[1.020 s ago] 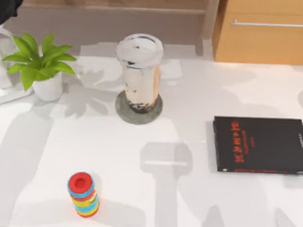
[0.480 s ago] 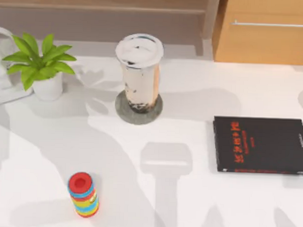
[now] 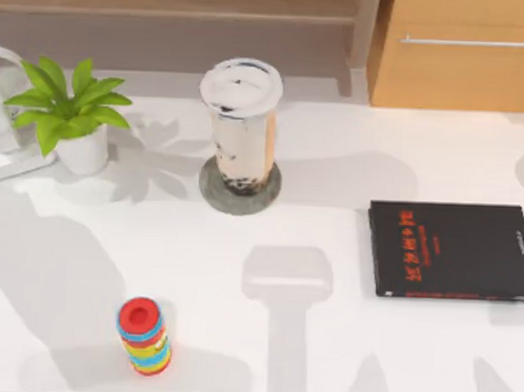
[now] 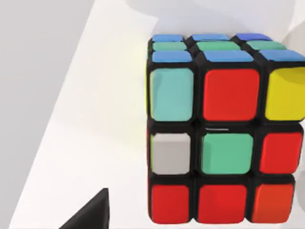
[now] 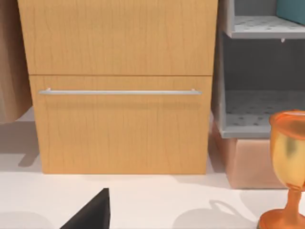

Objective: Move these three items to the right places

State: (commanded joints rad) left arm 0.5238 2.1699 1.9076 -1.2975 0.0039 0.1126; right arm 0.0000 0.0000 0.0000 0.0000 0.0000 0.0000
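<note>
Top view's got the cup (image 3: 240, 126) standing upright on the coaster (image 3: 240, 187), black book (image 3: 453, 250) flat at the surface's (image 3: 326, 336) right, left wrist view right up on a cube (image 4: 224, 129), can't tell either hand's state.

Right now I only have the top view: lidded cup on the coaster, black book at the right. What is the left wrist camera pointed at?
Observer: A puzzle cube, close up, standing on a white surface.
Operator: And the right wrist camera, anything new there?
Observer: A copper-coloured trophy, standing on the table beside the wooden cabinet.
Operator: What's behind the trophy?
Observer: A grey shelf unit. A teal thing sits in its upper compartment, cut off by the picture's edge, so I can't say what it is.
</note>
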